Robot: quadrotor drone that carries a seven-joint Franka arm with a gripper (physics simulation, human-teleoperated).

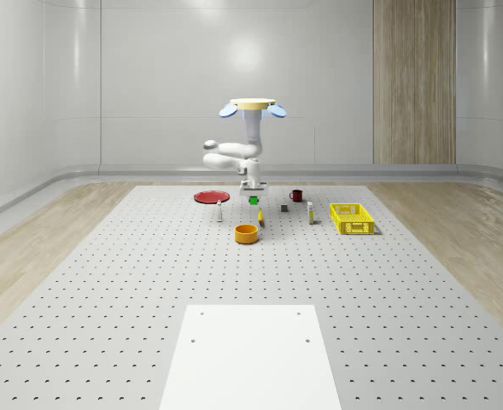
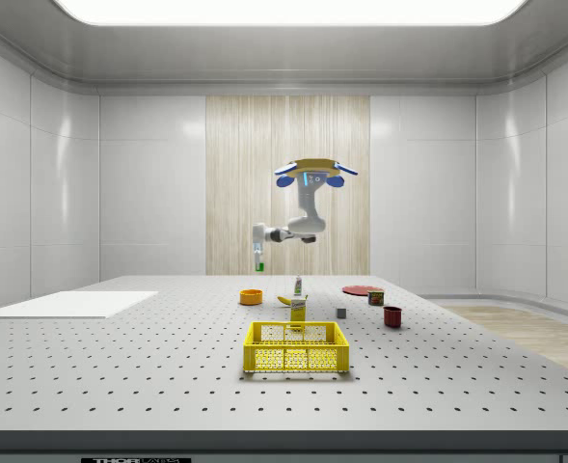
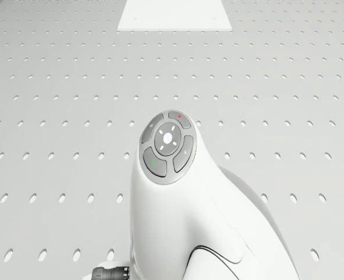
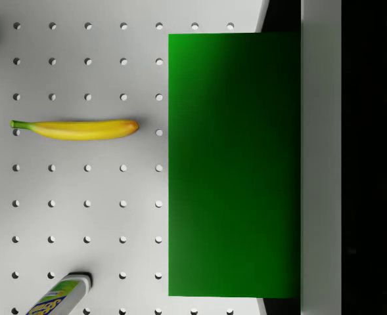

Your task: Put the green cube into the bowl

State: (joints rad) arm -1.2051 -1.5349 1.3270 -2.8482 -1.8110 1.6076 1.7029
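Gripper (image 2: 258,258) hangs at the end of the white arm (image 2: 290,231), left of centre in the side view and well above the perforated table (image 2: 120,386), with its fingers clamped on the green cube (image 2: 258,265). In the whole-scene view the cube (image 1: 253,200) sits just below the gripper (image 1: 253,193) near the middle of the frame, clear of the table surface. In the wrist view the cube (image 4: 232,164) fills the centre and right of the frame, pressed against one pale finger (image 4: 320,157) along its right side.

Below and slightly left of the cube in the whole-scene view stands the orange bowl (image 1: 247,233); in the side view the bowl (image 2: 251,296) rests on the table directly under the gripper. A banana (image 4: 75,128) lies flat on the table at the left of the wrist view, and a yellow-labelled bottle (image 4: 55,298) lies in the lower left corner.

The drone (image 1: 253,107), with its tan body and blue rotors, hovers in the upper centre of the whole-scene view, above the far part of the table, over the cluster of objects. The arm folds down and to the left from it. In the drone view the arm's rounded white link (image 3: 177,204) with its grey button pad fills the lower centre.

Further out in the whole-scene view are a red plate (image 1: 210,196) to the left, a dark red mug (image 1: 296,195) to the right, a yellow crate (image 1: 351,218) further right, and a white panel (image 1: 249,354) at the bottom centre.
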